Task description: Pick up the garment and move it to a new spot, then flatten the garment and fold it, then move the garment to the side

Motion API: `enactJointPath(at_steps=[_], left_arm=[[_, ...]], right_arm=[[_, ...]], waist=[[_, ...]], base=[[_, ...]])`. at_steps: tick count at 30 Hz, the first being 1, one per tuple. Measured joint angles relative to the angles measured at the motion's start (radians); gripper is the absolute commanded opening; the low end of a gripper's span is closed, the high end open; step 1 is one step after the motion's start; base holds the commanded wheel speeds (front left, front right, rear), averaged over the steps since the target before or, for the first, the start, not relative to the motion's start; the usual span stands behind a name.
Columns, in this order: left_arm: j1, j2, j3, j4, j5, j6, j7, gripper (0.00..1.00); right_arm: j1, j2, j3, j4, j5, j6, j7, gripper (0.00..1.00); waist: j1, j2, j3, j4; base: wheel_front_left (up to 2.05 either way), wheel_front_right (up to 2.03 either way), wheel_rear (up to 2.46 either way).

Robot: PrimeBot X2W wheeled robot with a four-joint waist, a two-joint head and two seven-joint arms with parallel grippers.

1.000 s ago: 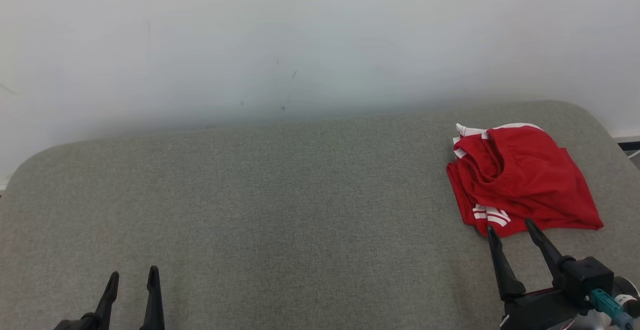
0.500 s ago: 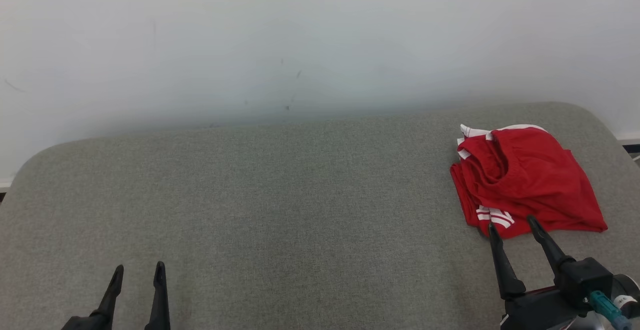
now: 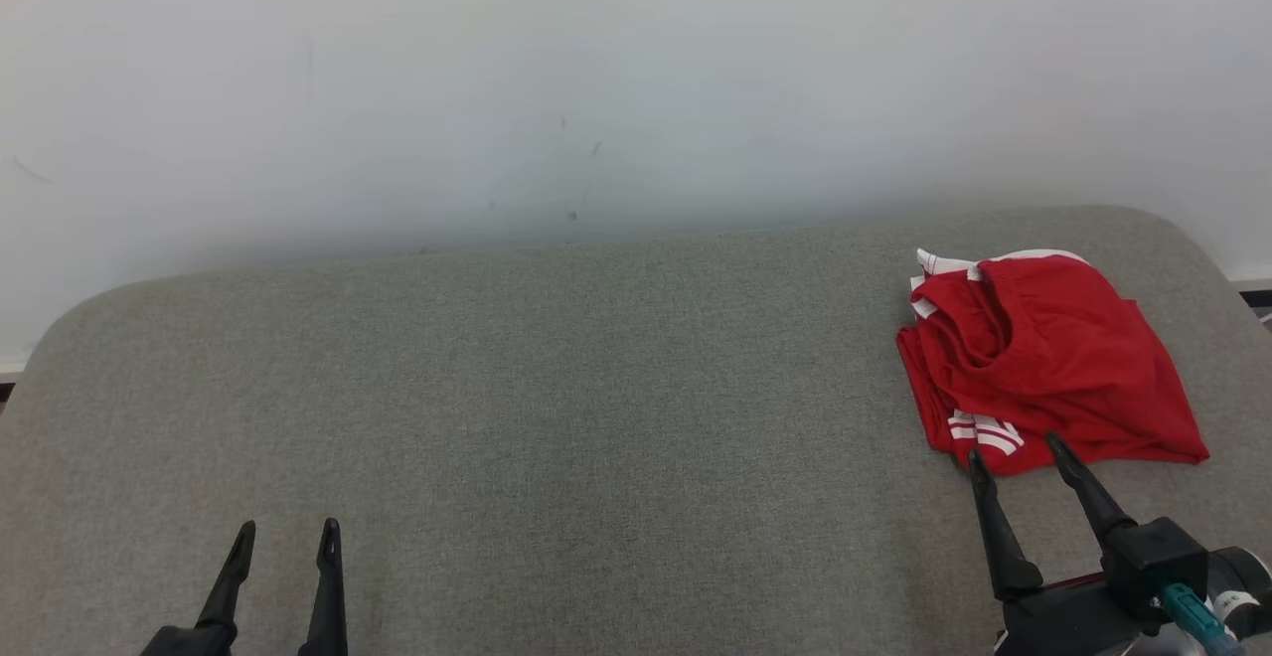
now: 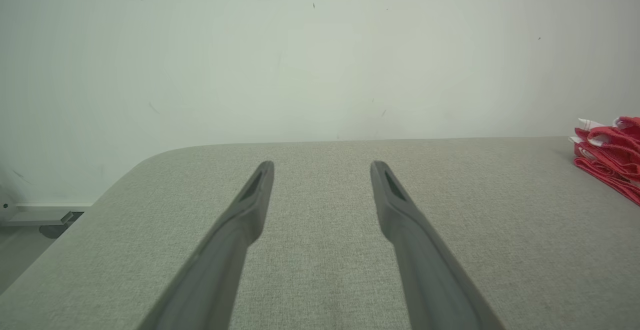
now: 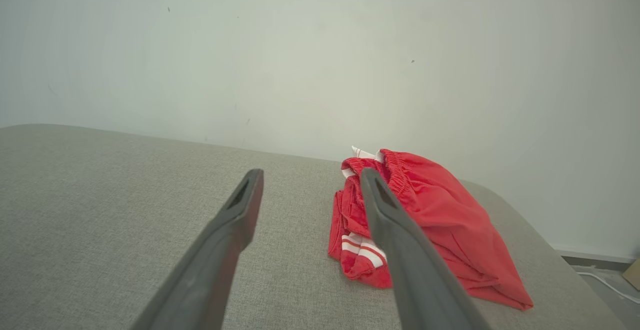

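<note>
Garment (image 3: pixel 1043 358), red and white-striped, lies bunched on the grey cushion's (image 3: pixel 596 388) right end. My right gripper (image 3: pixel 1015 445) stands spread, empty, just beside it; left gripper (image 3: pixel 288 525) likewise, well apart.

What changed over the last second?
The head camera shifted slightly, so the whole scene slid right. The left gripper edged forward and inward. Nothing taken or released. The red garment lies unmoved on the grey surface; the right gripper sits at its near edge, both open.
</note>
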Motion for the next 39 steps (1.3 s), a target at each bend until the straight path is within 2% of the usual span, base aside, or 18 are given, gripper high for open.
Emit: enactJointPath(at_steps=[4, 5, 13, 17, 39], left_arm=[[0.0, 0.0, 0.0, 0.0, 0.003, 0.0, 0.0, 1.0], [0.0, -0.001, -0.001, 0.002, 0.003, 0.0, 0.0, 0.0], [0.031, -0.034, -0.008, 0.06, -0.013, -0.003, 0.013, 0.0], [0.031, -0.038, 0.01, 0.069, -0.045, -0.012, 0.024, 0.0], [-0.004, -0.069, 0.085, 0.09, -0.403, -0.064, 0.117, 0.0]], right_arm=[[0.0, 0.002, -0.007, 0.0, -0.01, 0.0, 0.0, 1.0], [0.0, 0.003, -0.007, 0.002, -0.01, 0.0, 0.0, 0.0], [0.052, 0.046, 0.009, 0.062, -0.003, 0.004, 0.01, 0.0], [0.048, 0.052, -0.011, 0.067, 0.042, 0.012, 0.021, 0.0], [0.019, 0.108, -0.105, 0.087, 0.362, 0.072, 0.116, 0.0]], waist=[[0.0, 0.0, -0.001, 0.0], [0.0, 0.0, -0.002, 0.0], [0.0, 0.0, -0.001, 0.0], [0.0, 0.0, 0.003, -0.001], [0.0001, 0.0, 0.017, -0.003]], base=[[0.0, 0.0, 0.0], [0.0, 0.0, 0.0], [0.0, 0.0, 0.0], [0.0, 0.0, 0.0], [0.0, 0.0, 0.0]])
